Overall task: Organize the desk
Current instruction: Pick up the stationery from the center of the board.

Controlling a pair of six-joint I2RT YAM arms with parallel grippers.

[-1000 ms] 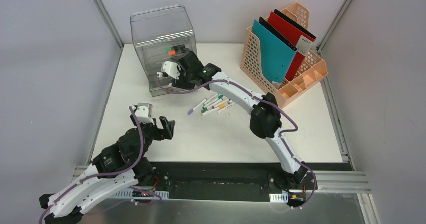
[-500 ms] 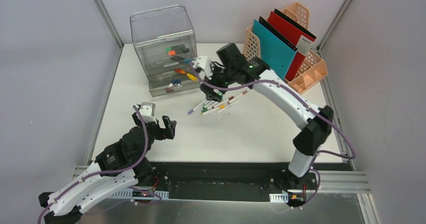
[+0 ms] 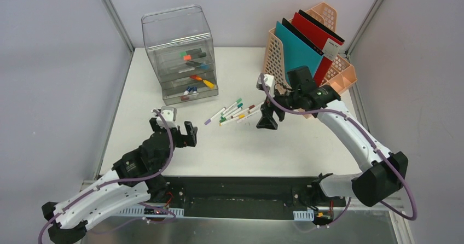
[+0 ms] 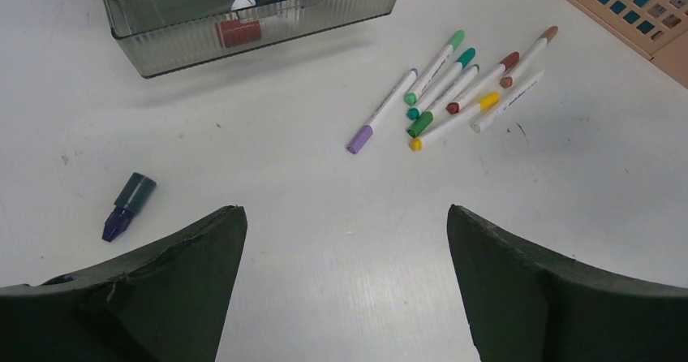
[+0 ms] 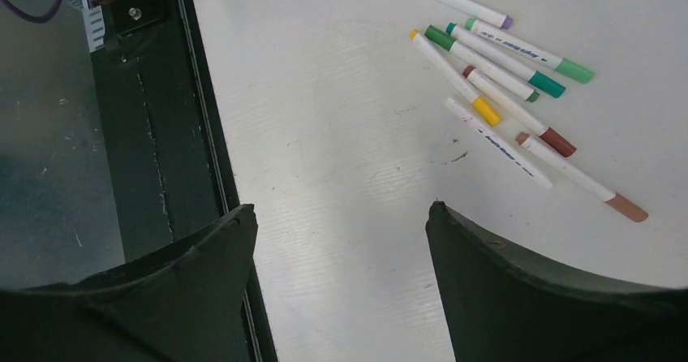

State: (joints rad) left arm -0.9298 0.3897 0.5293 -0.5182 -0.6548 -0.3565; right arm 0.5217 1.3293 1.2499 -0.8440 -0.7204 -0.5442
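Top external | desk (image 3: 246,151) fills mid-view beneath both my arms | my left gripper (image 3: 176,134) at its 8 o'clock, jaws wide, empty | my right gripper (image 3: 268,122) wide too, holding nothing, at 3 o'clock of the markers (image 3: 232,112) (a loose pile) | drawer box (image 3: 178,52) at 11 o'clock | file rack (image 3: 339,77) at 1 o'clock

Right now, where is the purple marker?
In the top view, the purple-capped marker lies on the desk at the left edge of the marker pile, nearest the clear drawer box.
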